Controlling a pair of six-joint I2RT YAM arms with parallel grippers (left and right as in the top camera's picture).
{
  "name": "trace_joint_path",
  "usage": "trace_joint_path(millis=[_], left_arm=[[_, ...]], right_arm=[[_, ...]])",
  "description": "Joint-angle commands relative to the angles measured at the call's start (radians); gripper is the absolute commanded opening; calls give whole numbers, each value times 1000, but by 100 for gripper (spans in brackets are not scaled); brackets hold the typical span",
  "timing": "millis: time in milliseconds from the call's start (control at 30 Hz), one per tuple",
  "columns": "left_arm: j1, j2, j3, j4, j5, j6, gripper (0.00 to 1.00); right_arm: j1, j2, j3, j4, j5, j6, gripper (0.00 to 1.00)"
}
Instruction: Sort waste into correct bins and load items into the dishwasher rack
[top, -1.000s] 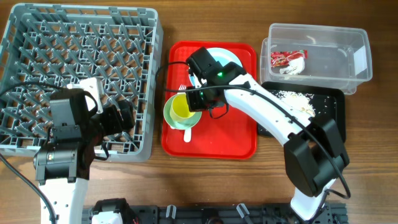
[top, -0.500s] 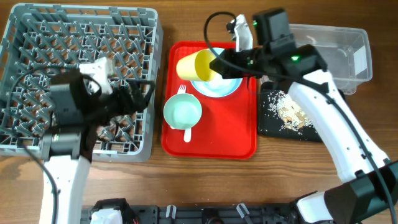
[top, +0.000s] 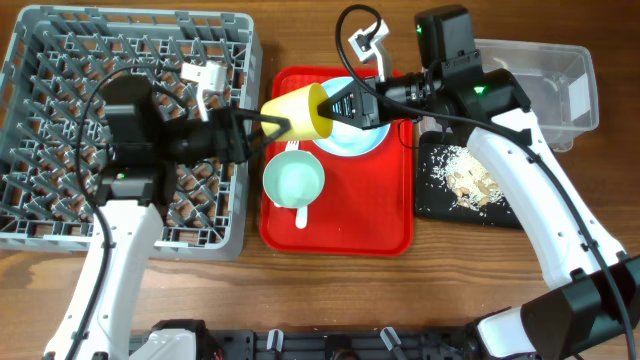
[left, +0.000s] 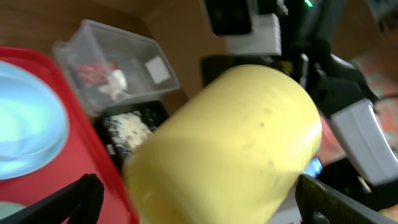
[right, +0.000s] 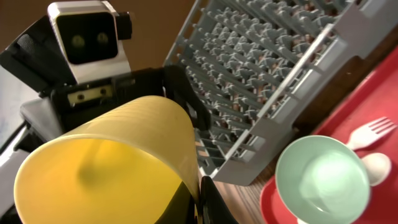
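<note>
**Wooden table (top: 330, 290): yellow cup (top: 297, 112) held between two arms**

Nearest lies the red tray (top: 385, 225). A green bowl (top: 293, 180) sits on its left side, with a spoon (top: 301, 215) showing from under the bowl's near edge and a fork (top: 293, 146) just beyond it.

Above the tray's far left corner the yellow cup hangs on its side in the air. The right gripper (top: 335, 108) is clamped on its rim. The left gripper (top: 272, 124) has its fingers spread wide on either side of the cup's base, gripping nothing.

To the right of the cup is the plate (top: 352, 145). To the right are the black tray (top: 520, 205) of rice scraps (top: 462, 175) and, farther back, the clear tub (top: 530, 85).

This looks like a handover. The left fingers need to close on the cup before the right lets go. The left arm can then carry it left to the rack (top: 60, 100).
</note>
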Motion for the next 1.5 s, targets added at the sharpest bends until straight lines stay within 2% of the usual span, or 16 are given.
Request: trace_joint_path(millis=[0, 133, 267, 500, 667, 733, 1067, 1100, 1233, 1467], left_arm=[[-70, 5, 15, 75, 66, -66, 97], [-109, 5, 15, 183, 66, -101, 86], [-118, 5, 15, 214, 66, -117, 75], [-118, 5, 15, 222, 66, -117, 73], [-117, 5, 15, 222, 63, -116, 66], [-117, 5, 15, 222, 58, -116, 61], [-117, 5, 15, 221, -14, -110, 53], [-117, 5, 15, 220, -21, -92, 51], [-111, 5, 15, 193, -65, 2, 45], [-57, 4, 15, 10, -228, 156, 43]], right_arm=[[0, 10, 4, 8, -68, -16, 4], [0, 10, 4, 8, -81, -16, 4], [0, 10, 4, 8, -81, -17, 4], [0, 10, 4, 3, -81, -17, 4], [0, 10, 4, -5, -81, -17, 4], [0, 10, 4, -5, -81, -17, 4], [0, 10, 4, -29, -76, -18, 6], [0, 10, 4, -34, -67, -17, 13], [-2, 10, 4, -72, 27, -17, 18], [-40, 10, 4, -124, 204, -22, 19]])
